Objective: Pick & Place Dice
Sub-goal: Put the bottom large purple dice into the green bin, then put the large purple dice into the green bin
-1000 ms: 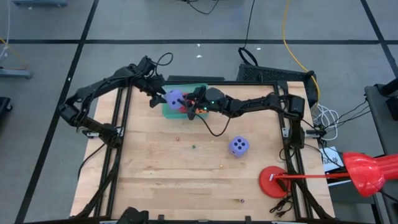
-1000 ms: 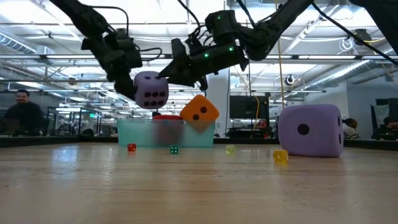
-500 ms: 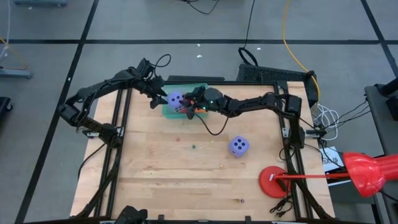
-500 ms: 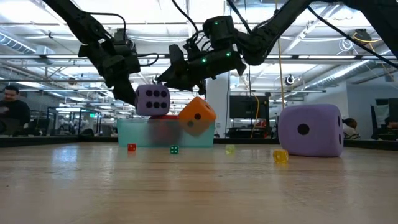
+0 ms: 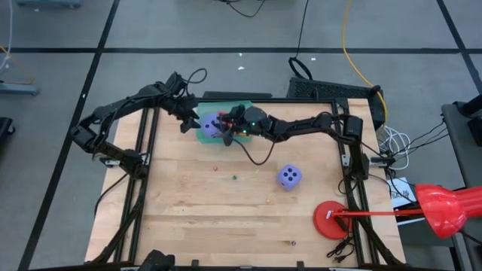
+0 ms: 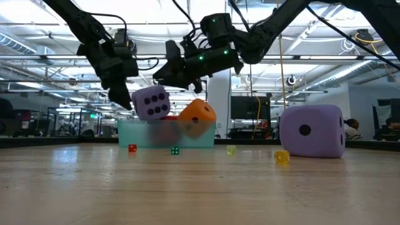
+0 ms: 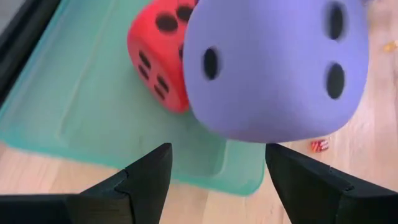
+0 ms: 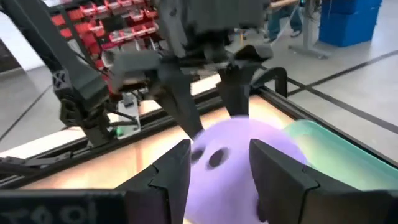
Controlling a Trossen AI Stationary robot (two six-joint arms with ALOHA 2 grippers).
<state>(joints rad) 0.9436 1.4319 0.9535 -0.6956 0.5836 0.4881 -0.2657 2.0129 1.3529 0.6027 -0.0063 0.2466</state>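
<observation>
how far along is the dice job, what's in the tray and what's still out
Done: red die lies in the teal tray. In hand: both pincers are over the tray, left pincer open at a purple die, the orange die beside it. Left: second purple die on the table.

Purple die [image 6: 152, 102] & orange die [image 6: 195, 117] tilted over teal tray [image 6: 132, 134]; second purple die [image 6: 312, 130] on table.

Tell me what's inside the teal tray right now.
The teal tray holds a red die. A purple die is at the open left gripper above it, and an orange die is near the open right gripper. The purple die hides part of the tray floor.
</observation>
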